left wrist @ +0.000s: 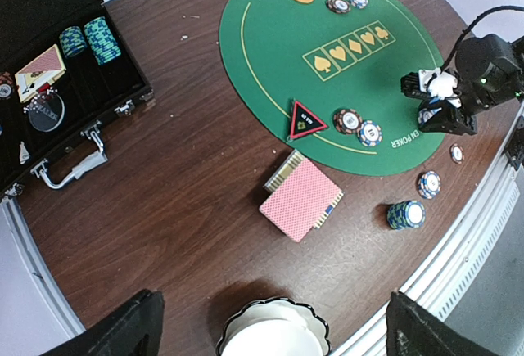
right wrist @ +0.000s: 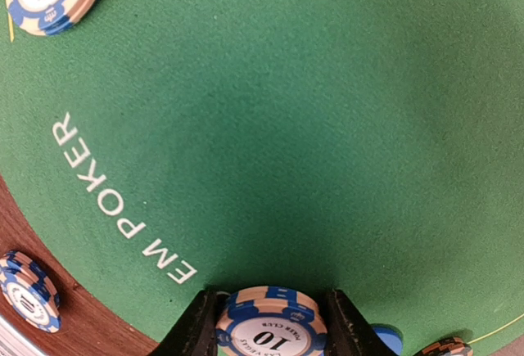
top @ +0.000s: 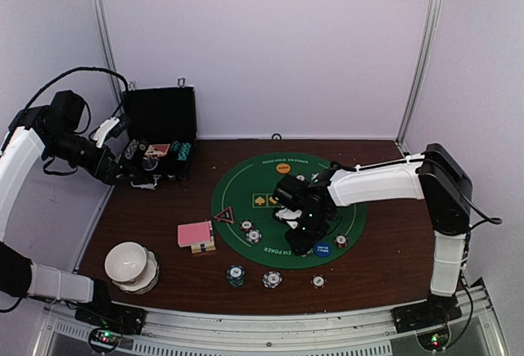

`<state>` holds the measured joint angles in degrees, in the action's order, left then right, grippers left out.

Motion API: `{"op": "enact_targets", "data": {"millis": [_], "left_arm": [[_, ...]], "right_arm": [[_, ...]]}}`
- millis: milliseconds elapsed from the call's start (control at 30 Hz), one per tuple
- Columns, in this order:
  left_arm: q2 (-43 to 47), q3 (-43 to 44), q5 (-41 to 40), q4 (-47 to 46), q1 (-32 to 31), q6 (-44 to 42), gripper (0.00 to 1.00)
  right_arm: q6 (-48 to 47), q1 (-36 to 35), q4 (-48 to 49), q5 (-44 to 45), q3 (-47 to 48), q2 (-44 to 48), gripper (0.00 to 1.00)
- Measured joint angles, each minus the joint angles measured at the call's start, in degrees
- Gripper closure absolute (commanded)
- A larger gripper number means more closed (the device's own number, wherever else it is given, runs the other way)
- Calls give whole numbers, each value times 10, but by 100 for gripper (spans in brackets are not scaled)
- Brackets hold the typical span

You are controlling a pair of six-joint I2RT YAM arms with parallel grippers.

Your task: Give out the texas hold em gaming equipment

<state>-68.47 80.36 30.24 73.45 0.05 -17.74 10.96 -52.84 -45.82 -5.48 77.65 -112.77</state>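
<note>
Blue-and-cream striped poker chip [right wrist: 264, 325], marked 10, in the right gripper [right wrist: 266, 341]

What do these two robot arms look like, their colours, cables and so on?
Both the left arm and the right arm have smooth white shells with chunky black joints. Each ends in two black fingers. Thin black cables loop along them, and the black bases carry small green lights.
</note>
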Motion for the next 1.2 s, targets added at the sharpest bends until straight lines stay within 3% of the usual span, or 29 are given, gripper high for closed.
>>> {"op": "enact_targets", "data": {"millis": [133,200,300,533,833,1033,1200], "left_arm": [[0,0,0,0,0,0,3],[0,0,0,0,0,0,3],[0,0,0,0,0,0,2],[0,0,0,0,0,0,3],[0,0,0,0,0,-4,2],[0,0,0,1,0,-4,2],[0,0,0,1,0,-4,2]], "right_arm": [[0,0,3,2,-3,2,66],[0,0,3,3,-4,3,49],[2,0,4,8,-4,4,39],[2,-3,-5,23,10,29,30],[-5,-82,-28,19,150,33,20],[-21,-151,-35,-20,246,-16,16],[-36,-167,-47,-47,296,-89,16]]}}
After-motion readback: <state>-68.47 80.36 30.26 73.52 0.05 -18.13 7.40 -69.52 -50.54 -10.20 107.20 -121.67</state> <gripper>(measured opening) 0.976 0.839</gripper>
